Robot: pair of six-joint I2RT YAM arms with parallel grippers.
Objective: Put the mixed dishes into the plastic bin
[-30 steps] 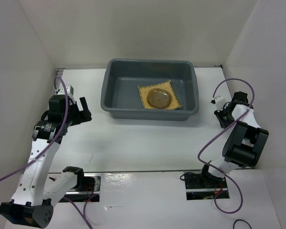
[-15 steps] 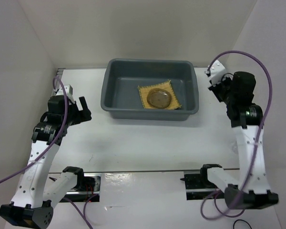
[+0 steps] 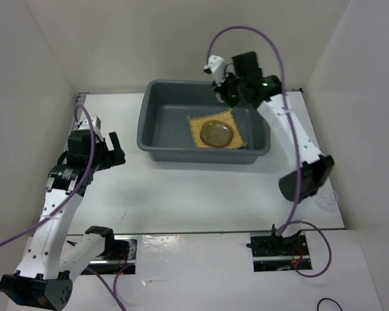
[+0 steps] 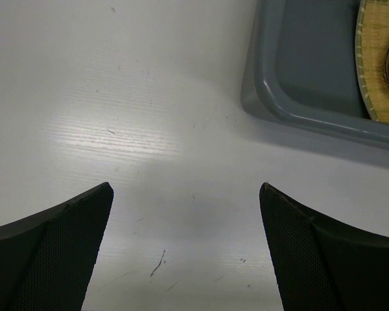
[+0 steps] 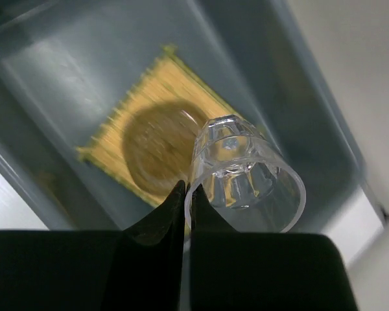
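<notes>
Above bin (image 3: 201,154), right arm (image 3: 292,129) stretched far, jaws pinched on clear cup (image 5: 246,175); left jaws wide, empty.

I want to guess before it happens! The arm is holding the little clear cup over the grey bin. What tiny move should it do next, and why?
Probably lower the clear cup into the bin before letting go: the right gripper pinches it in the air above the bin, with the plate and mat already inside.

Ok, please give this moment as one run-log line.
right claw: shut on clear cup, above bin | left claw: open, over table | plate on mat, in bin
</notes>
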